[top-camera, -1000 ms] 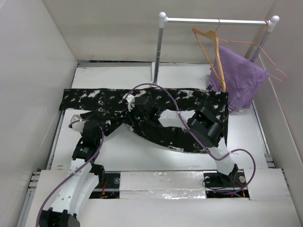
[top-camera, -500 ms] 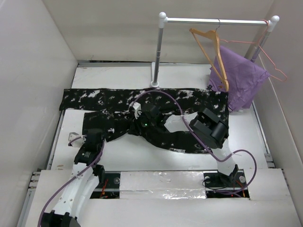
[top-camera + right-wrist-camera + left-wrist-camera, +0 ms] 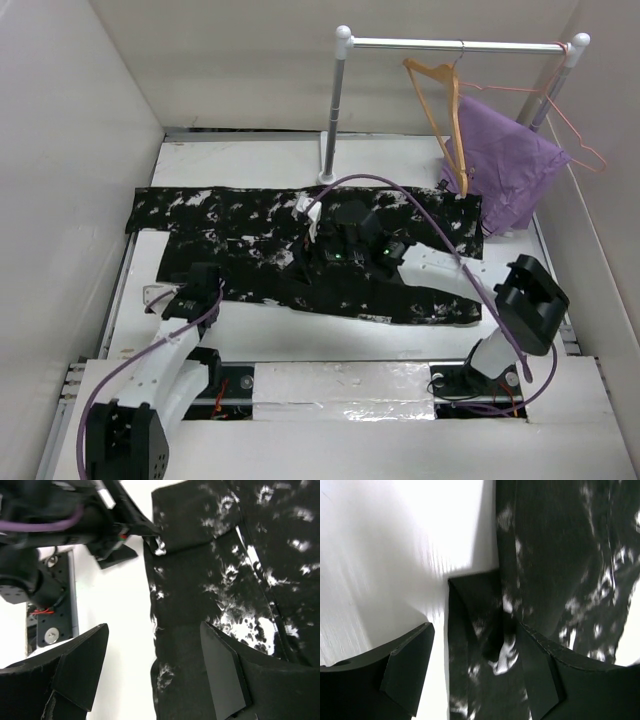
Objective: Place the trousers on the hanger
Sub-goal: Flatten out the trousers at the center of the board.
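As left hand (image 3: 474,647) gapes, trousers (image 3: 560,555) lie beneath.

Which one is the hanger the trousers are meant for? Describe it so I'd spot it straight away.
Look to the white rail at the back right. The wooden hanger hangs from it, just left of the purple cloth. It is thick tan wood, unlike the thin pink wire hangers beside it.

- The trousers (image 3: 230,215) read to me as matt black cloth, blotched white.
- The hanger (image 3: 455,80): smooth pale wood, metal hook.
- The rail (image 3: 450,45): glossy metal tube.
- The purple cloth (image 3: 500,165): matt, creased fabric.
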`<state>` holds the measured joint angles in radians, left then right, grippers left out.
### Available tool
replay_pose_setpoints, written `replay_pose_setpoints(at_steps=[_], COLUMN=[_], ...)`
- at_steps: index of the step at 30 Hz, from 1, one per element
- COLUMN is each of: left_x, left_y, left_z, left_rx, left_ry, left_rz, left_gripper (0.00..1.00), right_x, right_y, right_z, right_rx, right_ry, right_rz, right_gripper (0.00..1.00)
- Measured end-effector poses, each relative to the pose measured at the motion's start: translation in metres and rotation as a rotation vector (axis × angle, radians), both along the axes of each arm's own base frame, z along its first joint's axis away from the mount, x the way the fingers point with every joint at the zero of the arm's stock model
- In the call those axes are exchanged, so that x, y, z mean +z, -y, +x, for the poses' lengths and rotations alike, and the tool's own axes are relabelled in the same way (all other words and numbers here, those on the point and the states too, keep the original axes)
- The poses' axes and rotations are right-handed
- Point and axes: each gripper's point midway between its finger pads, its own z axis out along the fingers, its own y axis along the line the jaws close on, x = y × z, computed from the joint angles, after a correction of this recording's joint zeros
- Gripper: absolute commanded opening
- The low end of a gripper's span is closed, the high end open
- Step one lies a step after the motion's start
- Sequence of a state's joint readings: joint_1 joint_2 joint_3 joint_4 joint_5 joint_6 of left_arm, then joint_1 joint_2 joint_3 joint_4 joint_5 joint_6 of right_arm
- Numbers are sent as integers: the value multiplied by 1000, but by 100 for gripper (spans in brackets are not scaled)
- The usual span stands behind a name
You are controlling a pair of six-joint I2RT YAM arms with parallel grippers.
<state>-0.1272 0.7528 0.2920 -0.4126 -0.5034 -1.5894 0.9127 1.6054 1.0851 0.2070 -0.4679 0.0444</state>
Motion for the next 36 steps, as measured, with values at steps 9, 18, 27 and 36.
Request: replay_pose_setpoints(at_steps=[9, 18, 27, 36], left_x=[30, -4, -4, -9], left_y=[-63, -108, -107, -104], left_z=[6, 6, 46, 54], left_rx=[170, 112, -8, -41], left_ry=[1, -222, -181, -180], left_rz=[127, 137, 126, 103], left_gripper=[62, 61, 46, 0], right_x=[-24, -32, -32, -38], right_y=[5, 10, 12, 16], right_z=[1, 5, 8, 11], right_rx=[22, 15, 10, -6], right_ry=[-33, -47, -47, -53], right_rz=[-37, -49, -48, -59], right_gripper=[76, 75, 75, 73])
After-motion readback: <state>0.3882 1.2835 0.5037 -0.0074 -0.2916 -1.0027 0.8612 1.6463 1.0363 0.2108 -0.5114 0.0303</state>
